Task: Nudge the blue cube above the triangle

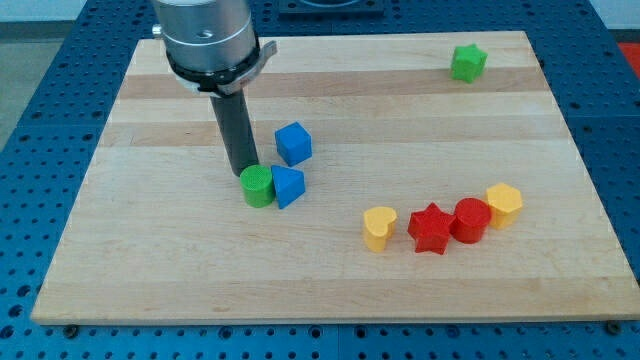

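Note:
The blue cube [294,143] lies near the board's middle, slightly above and to the right of the blue triangle [287,186]. A green cylinder [257,186] touches the triangle's left side. My tip [241,169] is just above and to the left of the green cylinder, left of the blue cube and a little below it, about a block's width away from the cube.
A yellow heart [379,228], red star [431,228], red cylinder [470,219] and yellow block [504,203] form a row at lower right. A green star [468,62] sits at the top right. The wooden board [150,260] ends at blue edges.

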Controlling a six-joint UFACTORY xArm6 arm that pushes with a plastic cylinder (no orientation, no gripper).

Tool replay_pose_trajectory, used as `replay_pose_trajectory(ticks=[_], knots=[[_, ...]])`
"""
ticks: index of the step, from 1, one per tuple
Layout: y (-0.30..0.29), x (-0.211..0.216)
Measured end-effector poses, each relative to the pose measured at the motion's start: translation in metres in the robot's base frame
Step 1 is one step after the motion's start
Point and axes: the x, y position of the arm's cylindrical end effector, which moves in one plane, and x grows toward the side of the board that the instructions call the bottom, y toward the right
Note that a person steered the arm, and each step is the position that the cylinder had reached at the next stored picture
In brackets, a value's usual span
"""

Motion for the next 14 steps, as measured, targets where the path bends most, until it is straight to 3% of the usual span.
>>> replay_pose_trajectory(ticks=[1, 2, 3, 4, 5, 6, 9, 13, 14], knots=[[0.000, -0.035], [-0.014, -0.040], [-0.040, 0.003], [-0.026, -0.031], [-0.005, -0.145], [0.048, -0.159], [0.043, -0.076], [0.043, -0.040], [0.049, -0.050]])
